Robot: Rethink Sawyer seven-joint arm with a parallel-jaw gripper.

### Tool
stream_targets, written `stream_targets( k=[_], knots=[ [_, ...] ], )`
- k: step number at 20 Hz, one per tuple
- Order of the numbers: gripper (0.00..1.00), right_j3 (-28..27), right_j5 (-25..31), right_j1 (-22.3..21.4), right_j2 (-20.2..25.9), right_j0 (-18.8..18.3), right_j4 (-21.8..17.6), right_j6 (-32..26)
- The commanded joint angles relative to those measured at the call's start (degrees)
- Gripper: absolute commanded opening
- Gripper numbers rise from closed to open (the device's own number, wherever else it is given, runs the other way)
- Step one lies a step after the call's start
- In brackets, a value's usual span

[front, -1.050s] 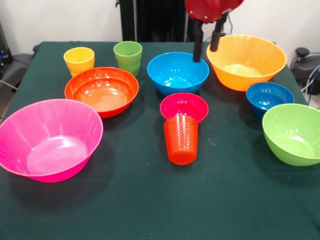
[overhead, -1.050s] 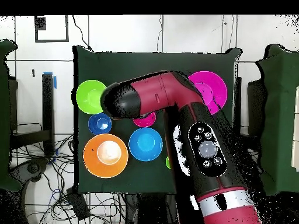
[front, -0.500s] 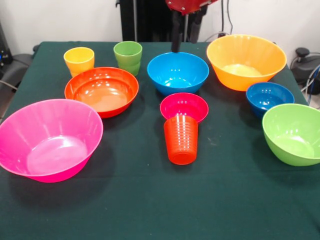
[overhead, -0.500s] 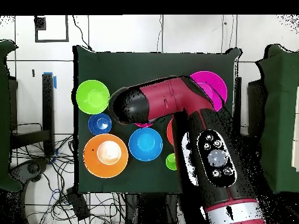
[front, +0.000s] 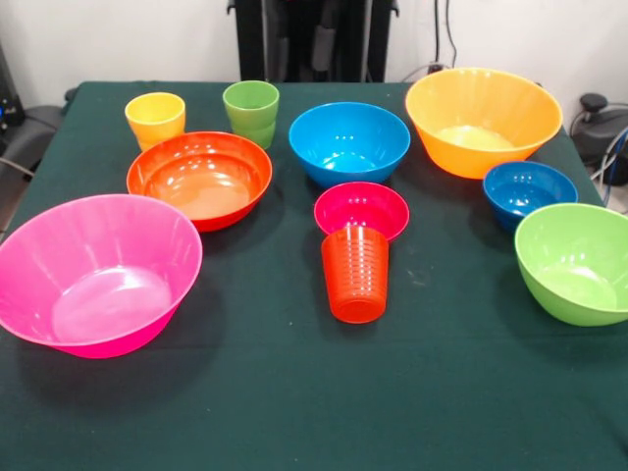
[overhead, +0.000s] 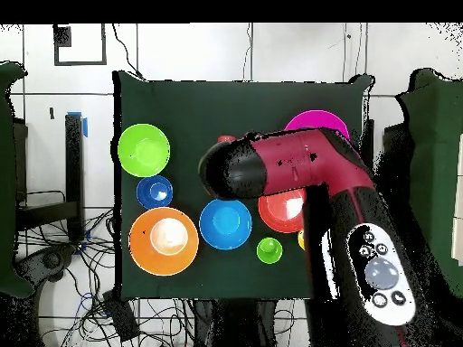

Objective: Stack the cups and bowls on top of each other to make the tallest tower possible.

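Clock: read on the front view, with 12 at the table's far edge.
Table: covered in dark green cloth; every cup and bowl stands on it.
Arm: red and black, seen from overhead. Its black end lies over the table's middle and its red body covers part of the large pink bowl.
Gripper: hidden beneath the arm's end from overhead; it is open.
Tower: only the large pink bowl, at 8 o'clock near the table's edge, open side up, with nothing on it.
Large yellow-orange bowl: at 1 o'clock, upright.
Red-orange bowl: wide and shallow, at 10 o'clock, between the pink bowl and the two far cups.
Lime green bowl: at 3 o'clock, by the table's edge.
Medium blue bowl: at 12 o'clock, just beside the yellow-orange bowl.
Small dark blue bowl: at 2 o'clock, between the yellow-orange and lime green bowls.
Small magenta bowl: near the middle.
Orange-red cup: ribbed, at the magenta bowl's 6 o'clock, its top overlapping that bowl's rim.
Light green cup: at 11 o'clock, upright.
Yellow cup: at the green cup's 9 o'clock, upright.
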Motion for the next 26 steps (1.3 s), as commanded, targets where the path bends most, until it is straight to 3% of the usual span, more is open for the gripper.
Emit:
stream_targets(
  k=[1, 8, 18, 26],
  knots=[
    [1.00, 4.74, -7.89, -2.12, 2.90, -1.78, -2.99, -3.36],
    [1.00, 5.54, -10.48, -3.34, 1.03, -1.62, -4.27, -1.42],
    [1.00, 3.09, -14.91, 2.66, 0.30, -1.08, -6.96, -0.58],
    [1.00, -2.46, -8.30, 7.82, -5.02, 2.13, -10.31, 1.67]
  ],
)
